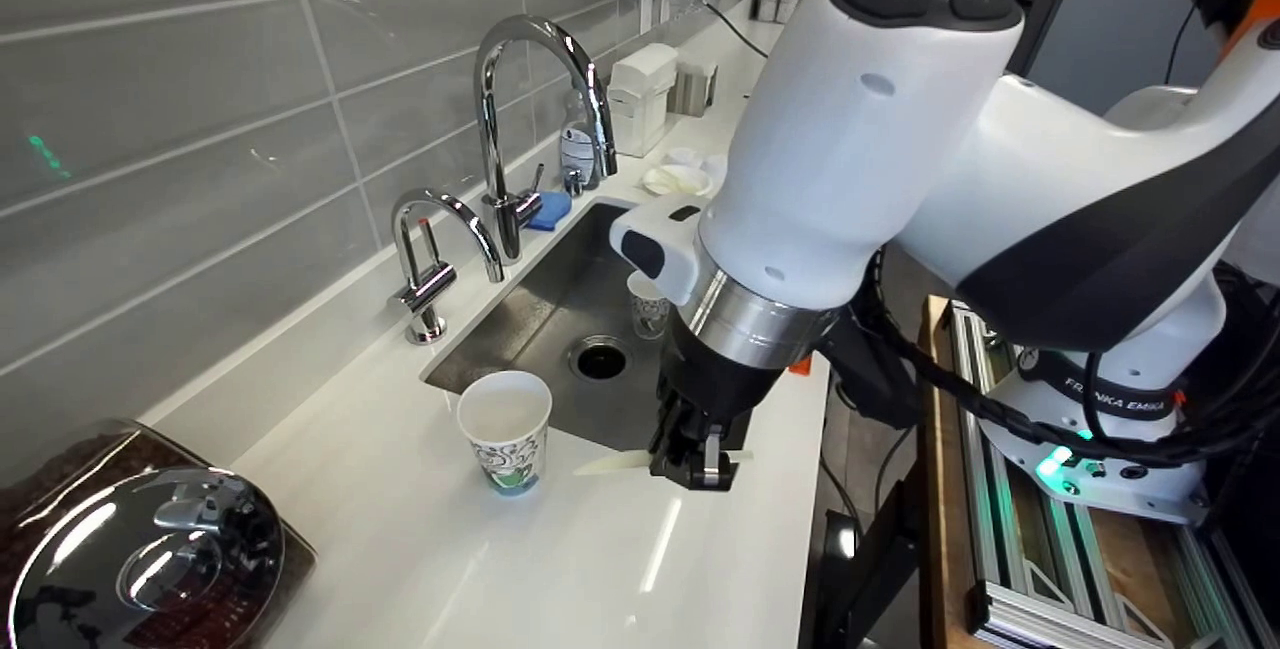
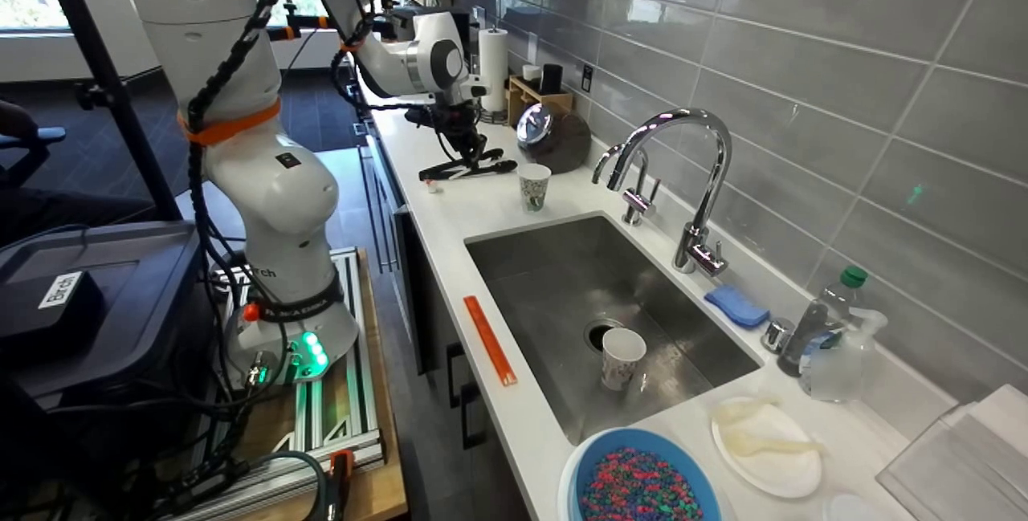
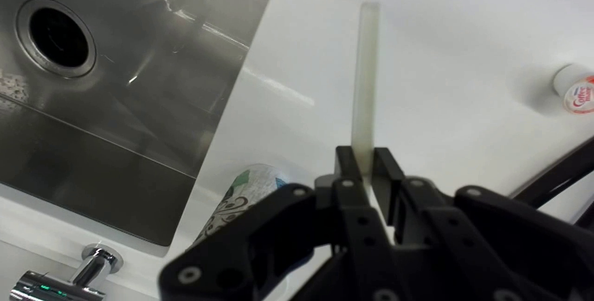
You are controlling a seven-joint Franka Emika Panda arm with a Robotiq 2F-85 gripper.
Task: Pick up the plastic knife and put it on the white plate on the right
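Claw [image 3: 364, 157] closed on knife [image 3: 365, 83], by sink [image 2: 554, 296]; lifted. For a good carry: hold firm, raise clear of near cup [image 1: 510, 444], cross sink high past taps [image 1: 509, 227], lower slowly onto plate [image 2: 785, 478] beyond. Counts: 1 knife, 2 patterned cups [image 2: 622, 360], 2 taps, 1 sponge [image 2: 736, 306], 1 blue dish [image 2: 642, 437]; cutlery [image 2: 771, 446] on plate overlaps, can't count

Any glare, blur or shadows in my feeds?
Wrist view: the knife looks slightly soft, the creamer cup throws a faint shadow. In an exterior view, a bright glare streak lies on the counter; in an exterior view, the windows look partly washed out.
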